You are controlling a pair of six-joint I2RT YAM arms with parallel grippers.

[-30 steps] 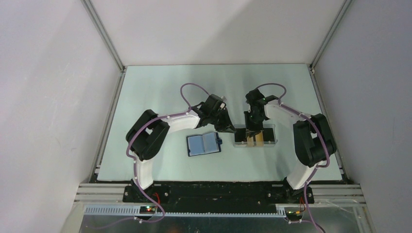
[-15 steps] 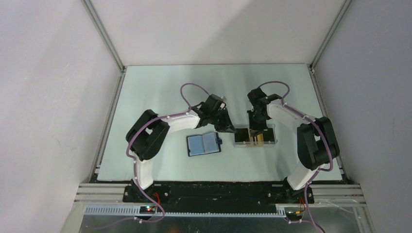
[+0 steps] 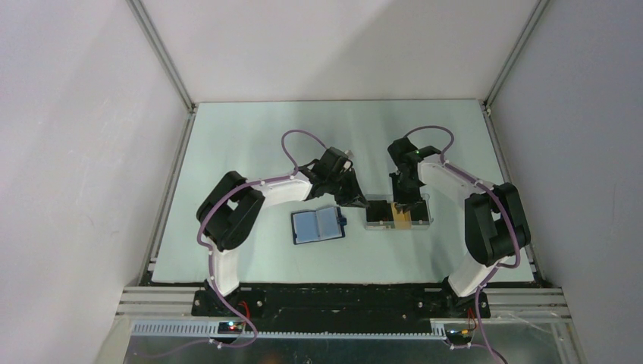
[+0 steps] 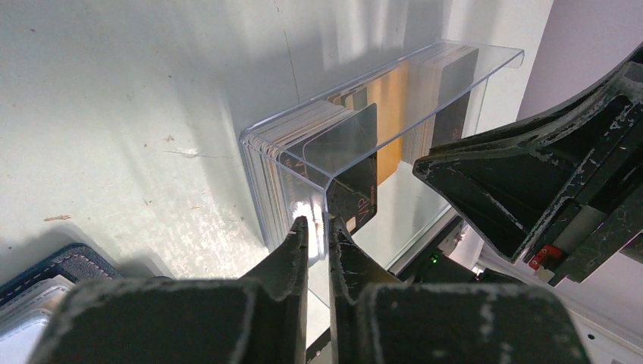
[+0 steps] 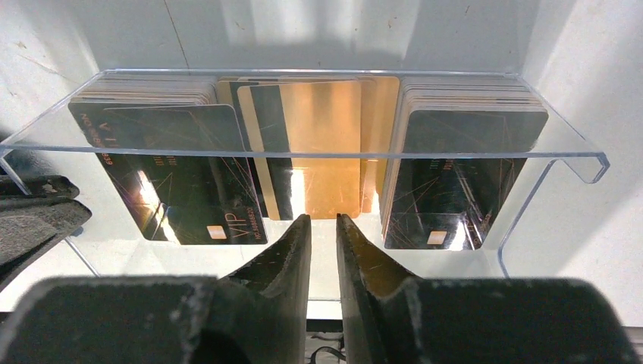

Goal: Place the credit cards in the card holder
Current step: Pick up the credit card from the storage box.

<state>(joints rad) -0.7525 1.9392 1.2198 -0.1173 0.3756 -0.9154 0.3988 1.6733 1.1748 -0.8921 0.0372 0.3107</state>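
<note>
credit cards: an orange-gold stack [image 5: 315, 144] stands upright in the middle of a clear plastic case [image 5: 470, 154], faces toward the right wrist camera; one card in front shows a dark stripe down its left side.
neighbouring stacks: dark cards [image 5: 462, 174] stand to the right of the gold ones, and more dark cards [image 5: 182, 174] to the left, the front one marked VIP.
case: sits on the table [image 3: 250, 152] between the two arms, its low clear front wall crossing in front of all three stacks.
card holder: the navy wallet [image 3: 318, 224] lies open and flat on the table, just to the left of the case and not touching it; no gold card shows in it.
right claw: [image 5: 322, 221] points at the lower edge of the gold stack, fingers drawn close with a narrow gap; I cannot tell whether they grip anything.
left claw: [image 4: 317, 227] is at the case's left end, fingers nearly together, pinching the corner of the clear wall.
</note>
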